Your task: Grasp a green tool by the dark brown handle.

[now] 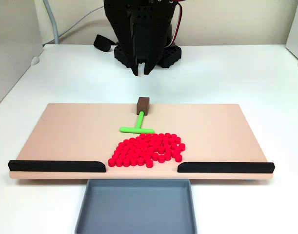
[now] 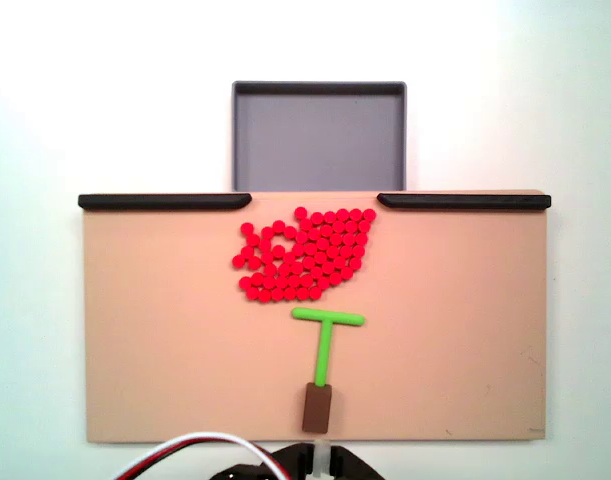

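The green tool (image 1: pixel 139 123) (image 2: pixel 325 350) lies flat on a tan board (image 1: pixel 66 131) (image 2: pixel 155 340). Its crossbar sits next to a pile of red cylinders, and its stem points toward the arm. The dark brown handle (image 1: pixel 143 104) (image 2: pixel 317 407) caps the stem at the board's edge nearest the arm. My black gripper (image 1: pixel 142 72) (image 2: pixel 321 458) hangs just beyond that edge, in line with the handle and apart from it. Its fingertips point down with a narrow gap and nothing between them.
Several red cylinders (image 1: pixel 148 148) (image 2: pixel 305 255) are packed together beside the crossbar. Two long black strips (image 1: pixel 56 166) (image 1: pixel 226 167) line the board's edge away from the arm. A grey tray (image 1: pixel 137 209) (image 2: pixel 318 135) sits past the gap between them. White table surrounds the board.
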Tool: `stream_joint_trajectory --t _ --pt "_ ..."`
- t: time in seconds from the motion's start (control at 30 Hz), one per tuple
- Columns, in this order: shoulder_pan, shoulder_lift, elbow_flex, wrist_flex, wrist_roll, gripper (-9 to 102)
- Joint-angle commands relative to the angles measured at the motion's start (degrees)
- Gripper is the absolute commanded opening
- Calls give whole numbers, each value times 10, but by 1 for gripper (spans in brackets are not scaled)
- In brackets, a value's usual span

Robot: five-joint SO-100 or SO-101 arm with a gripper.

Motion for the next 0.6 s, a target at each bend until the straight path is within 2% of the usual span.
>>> stream_joint_trajectory --t 0.0,0.23,0.57 --pt "0 -5 -3 -11 4 1" --pt "-1 -35 -3 -40 5 1" --pt "2 -41 -4 -41 -13 0"
